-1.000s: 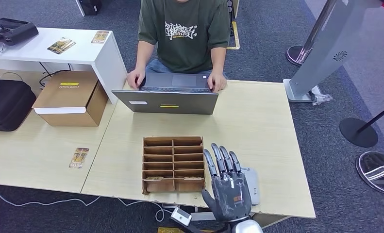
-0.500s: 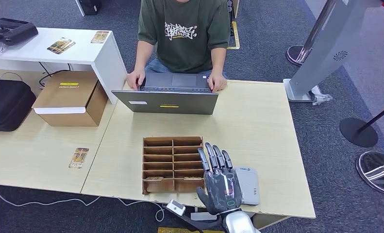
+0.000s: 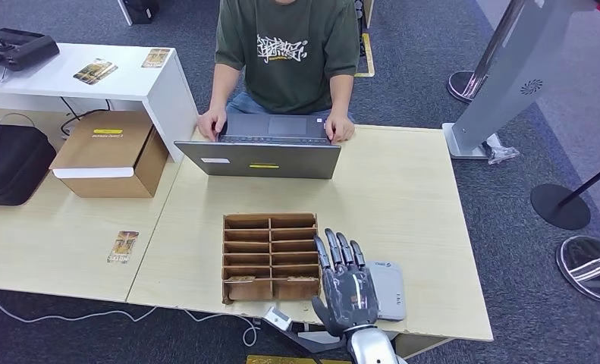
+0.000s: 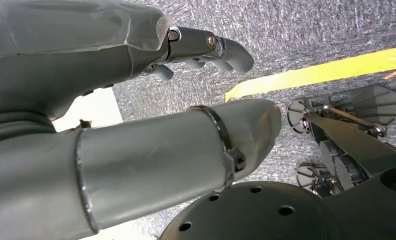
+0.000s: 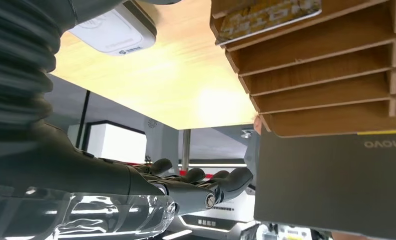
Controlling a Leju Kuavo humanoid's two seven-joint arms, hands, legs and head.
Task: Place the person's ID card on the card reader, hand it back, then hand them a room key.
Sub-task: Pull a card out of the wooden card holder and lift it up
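- Right hand (image 3: 348,294) hovers flat, fingers (image 3: 334,252) straight and apart, holding nothing, just beside the card reader (image 3: 387,289).
- Reader lies right of the wooden rack (image 3: 270,255) on the tabletop (image 3: 403,197).
- Laptop (image 5: 336,180) lid reads "lenovo".
- Left hand (image 4: 135,65) hangs empty, fingers loose.

The head view looks forward and down from high on the robot onto the desk (image 3: 403,189), taking in the whole top at middle distance. The right wrist view sits close behind the right hand (image 5: 185,187), low over the desk and turned over, facing the person's side. Both views share the wooden organizer (image 3: 270,256), the card reader (image 3: 386,288) and the laptop (image 3: 259,158). The left wrist view sits close behind the left hand (image 4: 206,47) and faces down at the carpet (image 4: 311,35).
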